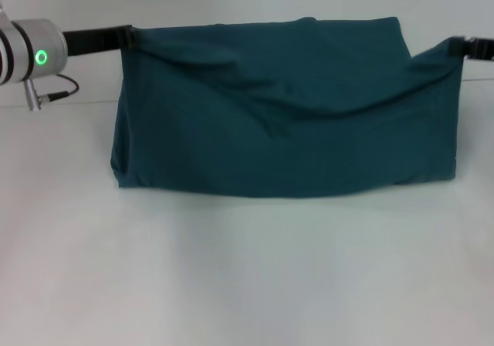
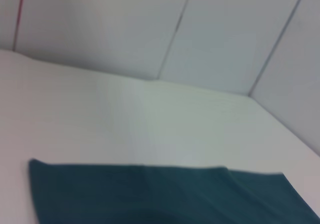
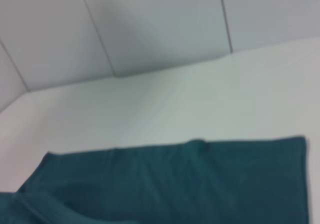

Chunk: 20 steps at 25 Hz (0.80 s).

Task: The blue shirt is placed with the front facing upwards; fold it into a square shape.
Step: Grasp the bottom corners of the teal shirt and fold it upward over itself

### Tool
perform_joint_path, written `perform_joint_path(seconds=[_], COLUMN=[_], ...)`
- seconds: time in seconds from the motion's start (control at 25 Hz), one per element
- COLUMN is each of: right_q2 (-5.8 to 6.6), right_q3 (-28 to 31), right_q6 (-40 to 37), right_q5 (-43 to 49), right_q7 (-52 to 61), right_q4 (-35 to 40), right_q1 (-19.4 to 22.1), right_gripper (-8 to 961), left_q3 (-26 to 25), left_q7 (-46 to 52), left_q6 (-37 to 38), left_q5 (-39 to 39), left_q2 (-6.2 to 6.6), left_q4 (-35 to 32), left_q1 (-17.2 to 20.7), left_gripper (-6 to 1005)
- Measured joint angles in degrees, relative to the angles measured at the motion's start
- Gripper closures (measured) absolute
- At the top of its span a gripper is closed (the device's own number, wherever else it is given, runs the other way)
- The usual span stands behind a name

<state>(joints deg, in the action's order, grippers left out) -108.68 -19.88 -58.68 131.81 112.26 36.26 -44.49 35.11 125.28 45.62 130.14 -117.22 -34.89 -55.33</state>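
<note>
Both jaws clamp the shirt (image 1: 285, 114): left gripper (image 1: 130, 39) and right gripper (image 1: 457, 49) at its upper corners; bare bench (image 1: 247, 276) lies before its lower edge.

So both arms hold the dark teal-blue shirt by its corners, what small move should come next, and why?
Probably carry both held corners forward and lower them. The dark teal-blue cotton shirt hangs between the left gripper and the right gripper, sagging in the middle, with its lower edge resting on the white table. Laying the lifted part over that edge would likely complete a fold.
</note>
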Motion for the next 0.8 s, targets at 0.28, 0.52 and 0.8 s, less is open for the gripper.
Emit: perform_joint_path(seconds=[0.28,0.52,0.8], right_q2=[0.60,0.44,-0.21], right_q3=[-1.1,-2.3,-2.4], right_q6=[3.9,9.7,13.8], right_q5=[-1.6,-1.6,-2.3], right_q7=[-0.3,-3.6,-7.1], right_q4=[-2.4,-9.6,-14.2], right_q1=[0.1,-1.1,-1.5], right_gripper=[912,902,884], left_q3=[-0.1,-0.2,-0.1], left_q7=[-1.6,-7.5,-12.5], left_q6=[-6.0,-10.5,-12.7], left_q5=[-2.9,-8.1,-11.8], left_q2=[-0.26,-1.75,-3.45], left_q4=[3.4,7.5,9.8], left_q1=[0.4,1.7,2.8], left_gripper=[1001,1000,1000])
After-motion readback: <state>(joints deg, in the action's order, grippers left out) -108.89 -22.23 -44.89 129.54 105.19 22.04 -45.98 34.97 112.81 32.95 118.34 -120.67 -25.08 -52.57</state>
